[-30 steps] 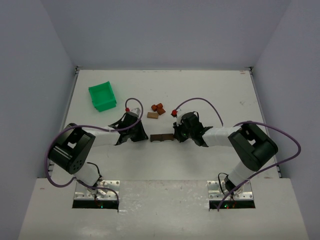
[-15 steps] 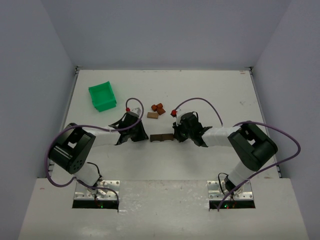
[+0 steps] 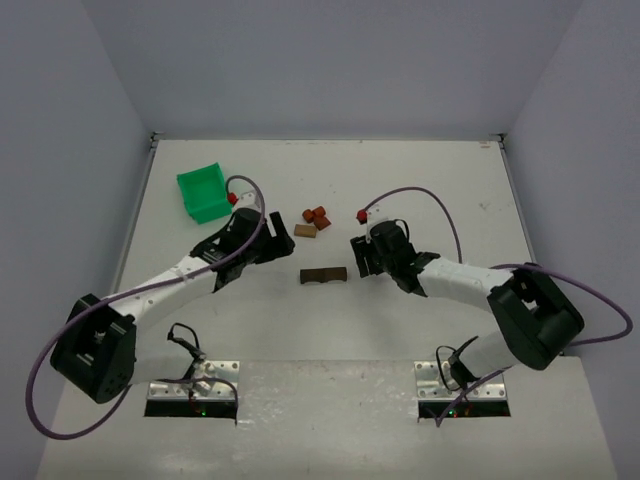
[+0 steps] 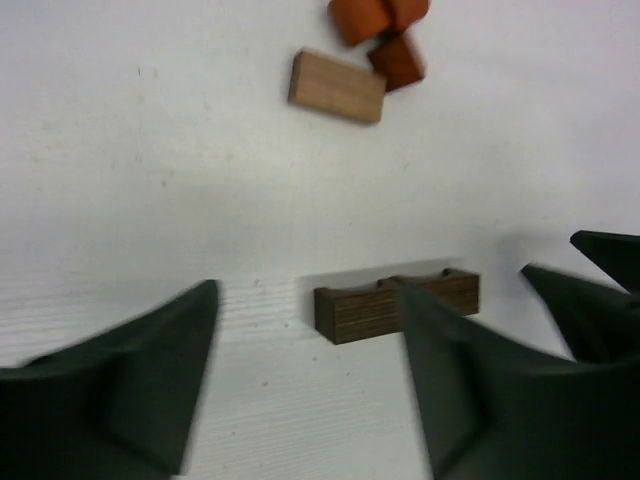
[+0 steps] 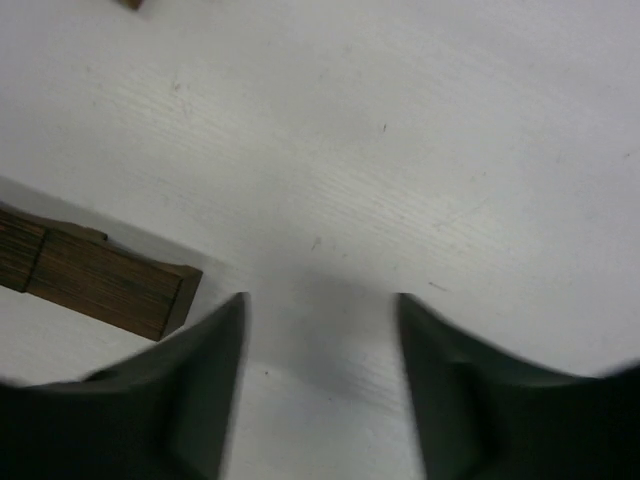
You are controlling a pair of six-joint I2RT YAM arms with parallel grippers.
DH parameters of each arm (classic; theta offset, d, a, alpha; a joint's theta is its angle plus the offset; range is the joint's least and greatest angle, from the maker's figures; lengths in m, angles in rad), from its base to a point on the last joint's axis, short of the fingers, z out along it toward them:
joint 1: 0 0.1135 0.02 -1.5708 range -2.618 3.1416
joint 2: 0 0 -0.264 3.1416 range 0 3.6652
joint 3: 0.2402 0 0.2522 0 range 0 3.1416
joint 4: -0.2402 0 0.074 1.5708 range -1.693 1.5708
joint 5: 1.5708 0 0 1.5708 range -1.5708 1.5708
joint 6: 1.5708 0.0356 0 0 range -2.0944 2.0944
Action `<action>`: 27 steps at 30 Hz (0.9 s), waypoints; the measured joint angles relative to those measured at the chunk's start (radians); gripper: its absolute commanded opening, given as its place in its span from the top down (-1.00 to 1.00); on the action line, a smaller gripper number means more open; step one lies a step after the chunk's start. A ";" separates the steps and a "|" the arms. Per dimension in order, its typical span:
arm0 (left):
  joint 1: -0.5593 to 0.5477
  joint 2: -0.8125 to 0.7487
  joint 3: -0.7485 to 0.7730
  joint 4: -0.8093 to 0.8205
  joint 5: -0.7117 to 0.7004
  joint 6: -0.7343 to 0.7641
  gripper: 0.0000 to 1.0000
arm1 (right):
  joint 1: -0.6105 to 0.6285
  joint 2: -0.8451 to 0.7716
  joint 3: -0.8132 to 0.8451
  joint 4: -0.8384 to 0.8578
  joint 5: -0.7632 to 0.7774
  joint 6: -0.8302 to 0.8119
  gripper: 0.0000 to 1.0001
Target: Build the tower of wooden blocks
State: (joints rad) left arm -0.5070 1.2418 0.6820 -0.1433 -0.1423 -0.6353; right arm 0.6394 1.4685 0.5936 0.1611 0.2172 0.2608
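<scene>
Moved: both arms have drawn back from the dark brown plank (image 3: 323, 275) since a second ago, and their jaws have gone from pressed together to spread.
Top view: left gripper (image 3: 268, 248) sits up-left of the plank and right gripper (image 3: 358, 258) just right of it, neither touching. A tan block (image 3: 306, 230) and reddish-orange pieces (image 3: 317, 216) lie beyond, with the green bin (image 3: 205, 192) far left.
Left wrist: fingers (image 4: 130, 390) wide apart, holding nothing; the plank lies flat on the table (image 4: 150, 180) ahead, its middle partly hidden behind a finger.
Right wrist: fingers (image 5: 170, 400) spread over bare table; the plank's end lies left of them.

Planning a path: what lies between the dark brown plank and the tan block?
Only bare table between the dark brown plank and the tan block, seen in the left wrist view.
</scene>
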 measured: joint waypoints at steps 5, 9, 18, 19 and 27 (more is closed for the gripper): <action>-0.001 -0.173 0.114 -0.050 -0.126 0.003 -1.00 | -0.001 -0.154 0.000 -0.021 0.060 -0.027 -0.97; -0.001 -0.284 0.137 -0.065 -0.199 0.020 -1.00 | -0.001 -0.237 -0.004 -0.045 0.076 -0.028 -0.97; -0.001 -0.395 0.073 -0.104 -0.241 0.056 -1.00 | 0.001 -0.318 -0.025 -0.094 0.002 -0.016 -0.97; -0.001 -0.391 0.069 -0.109 -0.242 0.056 -1.00 | 0.005 -0.313 -0.023 -0.101 -0.007 -0.012 -0.97; -0.001 -0.342 0.051 -0.116 -0.251 0.059 -1.00 | 0.058 -0.176 0.075 -0.147 -0.012 0.023 -0.97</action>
State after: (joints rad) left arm -0.5076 0.8998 0.7333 -0.2593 -0.3929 -0.5758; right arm 0.6971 1.2922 0.6687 0.0141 0.2050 0.2841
